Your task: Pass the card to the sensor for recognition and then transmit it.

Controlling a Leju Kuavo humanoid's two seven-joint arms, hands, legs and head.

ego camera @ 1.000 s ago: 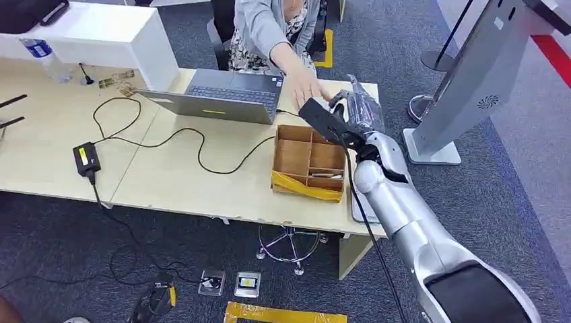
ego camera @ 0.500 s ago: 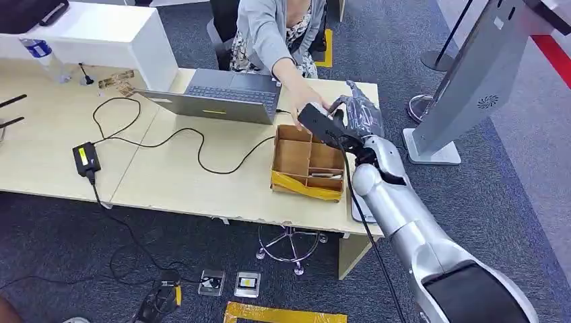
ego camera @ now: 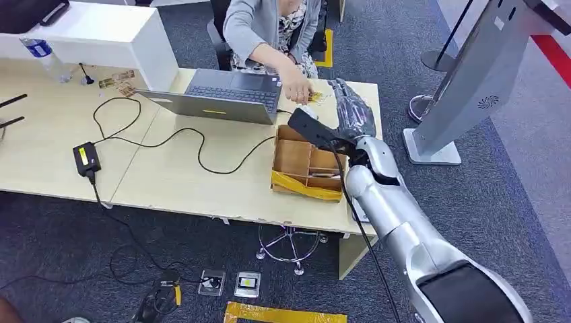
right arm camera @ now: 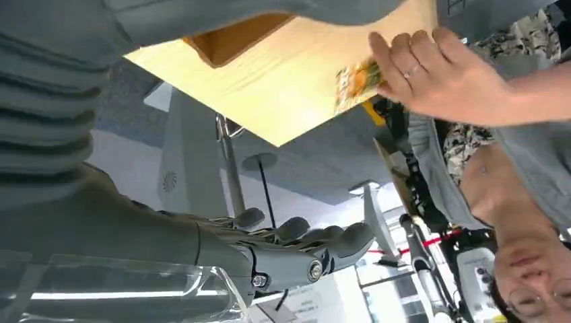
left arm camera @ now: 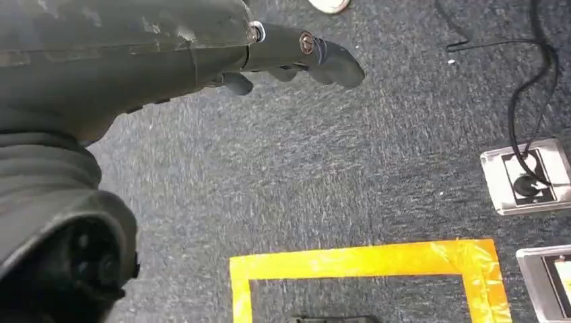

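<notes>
A yellow patterned card [ego camera: 315, 97] [right arm camera: 353, 84] lies on the pale table [ego camera: 168, 175], far right part, under a person's hand [ego camera: 296, 89] [right arm camera: 438, 74]. My right hand [ego camera: 351, 111] [right arm camera: 296, 252] hovers just right of the card with its fingers spread and nothing in it. My right arm reaches over a wooden compartment box [ego camera: 296, 158]. Beside the table on the right stands a grey slanted terminal [ego camera: 471, 81]. My left hand [left arm camera: 289, 57] hangs over the carpet and holds nothing.
An open laptop [ego camera: 222, 97] sits left of the card, in front of the seated person. A black cable and power adapter [ego camera: 86, 159] lie on the table's left half. A white box [ego camera: 101, 33] and a water bottle [ego camera: 40, 54] stand at the far left.
The person's hand, which met my right hand half a second ago, has drawn back toward the laptop with the card under it. My right hand shifted slightly left.
</notes>
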